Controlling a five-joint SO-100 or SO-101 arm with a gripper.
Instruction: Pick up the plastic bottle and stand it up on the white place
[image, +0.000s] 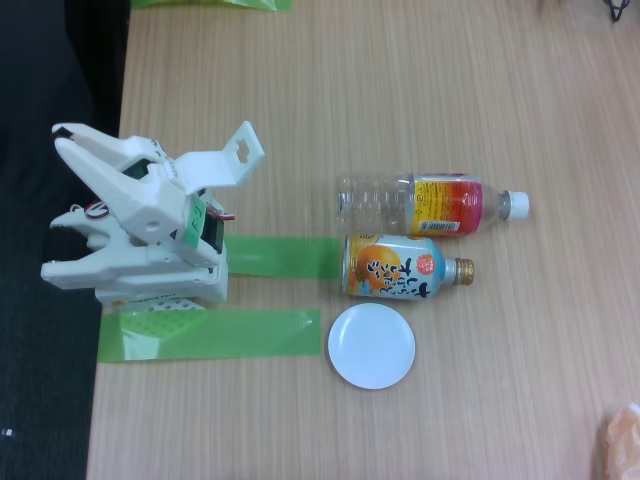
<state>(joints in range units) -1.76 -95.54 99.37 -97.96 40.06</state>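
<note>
Fixed view: the clear slim plastic bottle (430, 205) lay on the wooden surface (400, 90), touching the light-blue can-bottle (400, 267), near the white round plate (371, 346). The white tool (70, 145), folded back, seemingly stood open and empty. A careless grasp might have rolled either bottle.

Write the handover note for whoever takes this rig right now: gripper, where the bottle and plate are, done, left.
Gripper: open, holding nothing, folded back over the arm's base at the left table edge in the fixed view.
Plastic bottle: lying on its side, cap pointing right, just above the blue can-bottle.
White plate: bare, below the can-bottle.
Done: nothing yet.
Left: reach out, grasp the clear bottle, not the can-bottle, and stand it upright on the plate.
</note>
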